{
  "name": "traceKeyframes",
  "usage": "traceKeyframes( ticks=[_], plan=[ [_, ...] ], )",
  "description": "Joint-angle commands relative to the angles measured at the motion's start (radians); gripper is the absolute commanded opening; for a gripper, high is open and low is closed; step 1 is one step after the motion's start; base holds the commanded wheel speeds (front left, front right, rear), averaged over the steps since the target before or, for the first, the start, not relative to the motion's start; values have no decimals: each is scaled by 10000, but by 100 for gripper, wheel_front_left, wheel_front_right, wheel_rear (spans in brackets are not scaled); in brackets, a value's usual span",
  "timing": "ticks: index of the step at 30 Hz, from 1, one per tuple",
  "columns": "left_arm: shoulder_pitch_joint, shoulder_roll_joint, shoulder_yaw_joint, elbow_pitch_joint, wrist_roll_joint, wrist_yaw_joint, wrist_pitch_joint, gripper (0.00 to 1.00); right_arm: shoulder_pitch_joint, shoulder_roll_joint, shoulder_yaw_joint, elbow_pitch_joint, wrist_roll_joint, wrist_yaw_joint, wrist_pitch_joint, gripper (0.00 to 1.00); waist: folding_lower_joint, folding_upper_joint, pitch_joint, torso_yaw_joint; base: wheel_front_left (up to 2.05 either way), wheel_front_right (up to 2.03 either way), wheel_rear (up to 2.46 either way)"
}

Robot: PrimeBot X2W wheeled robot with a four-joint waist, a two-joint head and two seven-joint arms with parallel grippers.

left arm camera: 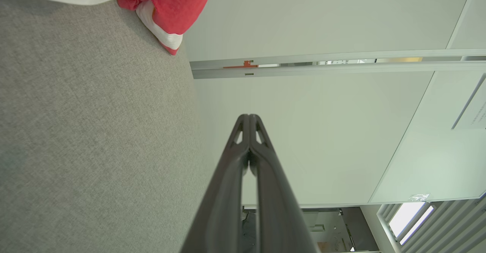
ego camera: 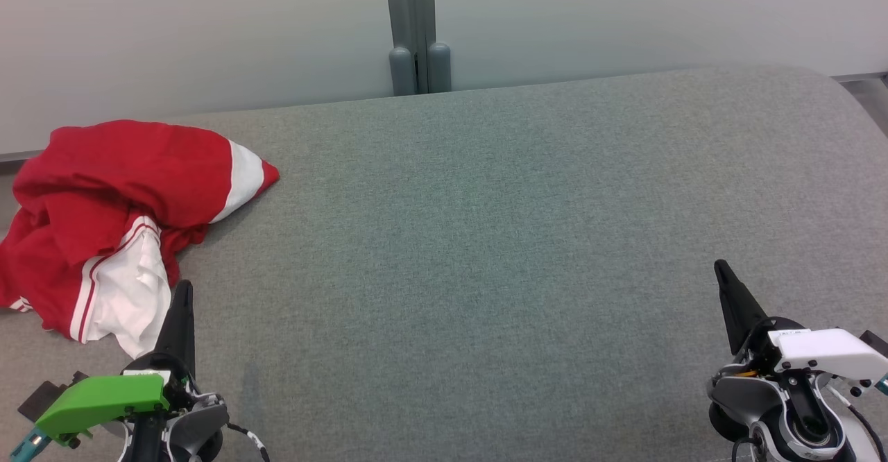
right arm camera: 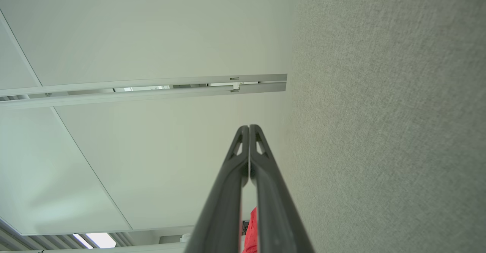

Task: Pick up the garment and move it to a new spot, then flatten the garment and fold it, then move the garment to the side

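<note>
Left pincer (ego camera: 182, 294) is pressed together and empty near the table's (ego camera: 485, 254) front-left corner, its tip just beside the white hem of the garment (ego camera: 118, 191). Right pincer (ego camera: 723, 271), likewise pressed together and empty, sits near the front-right corner, well apart from it. The red-and-white garment lies crumpled at the left edge; it looks light, soft and limp, so a bunched fold or the near hem should suit
</note>
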Motion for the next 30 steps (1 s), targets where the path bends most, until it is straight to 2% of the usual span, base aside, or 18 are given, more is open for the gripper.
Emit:
traceKeyframes(
  ticks=[1,30],
  plan=[
    [-117,14,20,-16,-3,-40,25,0,-59,-7,-1,11,69,4,22,0,0,0,0,0,0,0,0],
    [-118,14,20,-16,-3,-41,25,0,-59,-7,-1,11,69,4,22,0,0,0,0,0,0,0,0]
  ],
)
